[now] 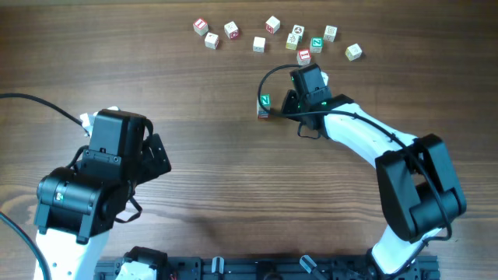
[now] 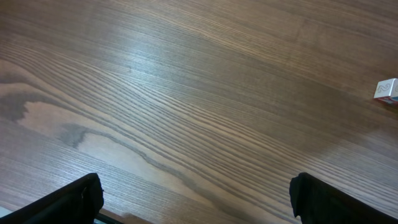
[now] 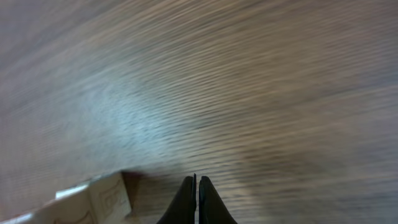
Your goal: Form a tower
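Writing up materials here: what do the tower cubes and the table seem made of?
Tower: probably pale unfinished wood, matte, its top face marked with green. Table: brown wood or wood-look laminate; long grain lines show, with a faint sheen.

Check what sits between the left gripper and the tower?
Nothing. In the overhead view only bare table runs from the open left gripper to the tower; the loose cubes lie beyond it.
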Robot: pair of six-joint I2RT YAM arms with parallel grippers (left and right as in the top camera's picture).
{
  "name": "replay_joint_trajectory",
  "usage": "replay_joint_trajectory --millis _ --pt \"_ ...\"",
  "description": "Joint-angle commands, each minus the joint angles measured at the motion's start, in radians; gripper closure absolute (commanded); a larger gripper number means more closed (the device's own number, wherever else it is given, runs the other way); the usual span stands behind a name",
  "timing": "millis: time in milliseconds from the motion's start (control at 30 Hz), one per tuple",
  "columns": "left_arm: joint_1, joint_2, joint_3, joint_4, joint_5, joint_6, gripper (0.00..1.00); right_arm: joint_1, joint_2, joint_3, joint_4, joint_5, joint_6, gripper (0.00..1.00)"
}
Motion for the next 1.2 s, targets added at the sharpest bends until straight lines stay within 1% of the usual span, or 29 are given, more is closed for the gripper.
replay_joint_trajectory --millis 0,100,200,367,467,567,733,1167 --pt "0.005 0.0 -0.003 0.0 0.001 -0.01 0.0 0.002 0.032 -0.002 0.013 -0.067 -0.151 0.96" --pt "0.005 0.0 -0.003 0.0 0.001 -0.01 0.0 0.003 0.032 -0.002 0.02 -0.089 -0.204 0.96" --pt "0.005 0.0 -0.003 0.0 0.001 -0.01 0.0 0.003 0.032 -0.002 0.029 -0.108 -0.197 0.96" --pt "0.005 0.0 -0.003 0.0 0.001 -0.01 0.0 -0.029 0.034 -0.016 0.054 -0.225 -0.069 0.96" --pt "0.005 0.0 -0.003 0.0 0.001 -0.01 0.0 -0.058 0.034 -0.044 0.088 -0.269 -0.038 0.96" --pt "0.005 0.0 -0.003 0.0 0.001 -0.01 0.0 -0.087 0.034 -0.073 0.128 -0.355 -0.042 0.96" --pt "0.005 0.0 -0.003 0.0 0.001 -0.01 0.0 -0.09 0.034 -0.083 0.16 -0.452 -0.102 0.96" --pt "0.005 0.0 -0.003 0.0 0.001 -0.01 0.0 -0.089 0.05 -0.083 0.242 -0.497 -0.113 0.96"
